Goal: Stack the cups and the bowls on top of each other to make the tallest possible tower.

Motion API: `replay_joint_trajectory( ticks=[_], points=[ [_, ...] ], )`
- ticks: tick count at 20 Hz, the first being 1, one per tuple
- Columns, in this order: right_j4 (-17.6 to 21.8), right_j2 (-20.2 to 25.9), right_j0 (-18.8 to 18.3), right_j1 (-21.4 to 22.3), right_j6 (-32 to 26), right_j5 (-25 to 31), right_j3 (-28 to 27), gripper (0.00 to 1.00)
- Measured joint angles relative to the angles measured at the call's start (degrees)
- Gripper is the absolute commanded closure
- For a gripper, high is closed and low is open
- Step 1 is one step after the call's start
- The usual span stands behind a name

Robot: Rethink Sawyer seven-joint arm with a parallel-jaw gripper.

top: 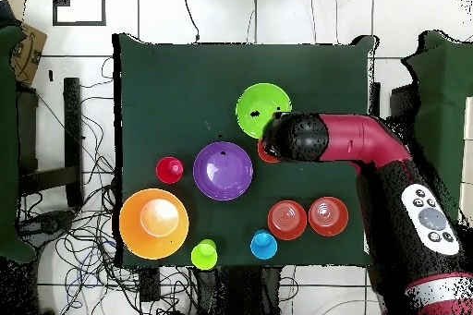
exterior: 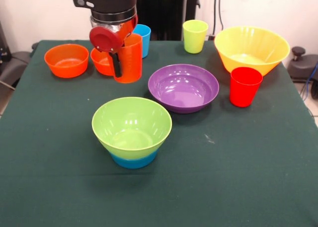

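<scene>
The tool [exterior: 117, 63] is shut tight on the orange cup [exterior: 130, 58], holding it straight up just left of the middle of the counter [exterior: 248, 177], and the green bowl [exterior: 131, 123] on the blue bowl [exterior: 134, 161] sits nearer, just below it.

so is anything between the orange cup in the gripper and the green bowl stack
Nothing visible. The orange cup sits at the gripper, with bare cloth between it and the lime green bowl. The purple bowl lies off to the side.
</scene>
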State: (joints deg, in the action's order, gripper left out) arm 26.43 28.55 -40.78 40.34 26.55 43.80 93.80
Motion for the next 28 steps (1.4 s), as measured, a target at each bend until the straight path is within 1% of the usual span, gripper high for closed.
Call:
replay_joint_trajectory(
  ticks=[3, 8, 13, 19, 28],
  points=[
    [-0.01, -0.63, 0.73, 0.22, 1.08, -1.16, 0.46, 1.0],
    [-0.15, -1.03, 1.64, 0.54, 1.48, -1.25, 0.47, 1.0],
    [-0.17, -1.73, 2.95, -0.36, 1.49, -1.93, 0.43, 1.0],
    [-0.17, -3.3, 4.48, -3.29, 1.49, -3.96, -0.29, 1.0],
    [-0.12, -4.27, 5.83, -7.41, 1.49, -6.39, -1.43, 1.0]
  ],
)
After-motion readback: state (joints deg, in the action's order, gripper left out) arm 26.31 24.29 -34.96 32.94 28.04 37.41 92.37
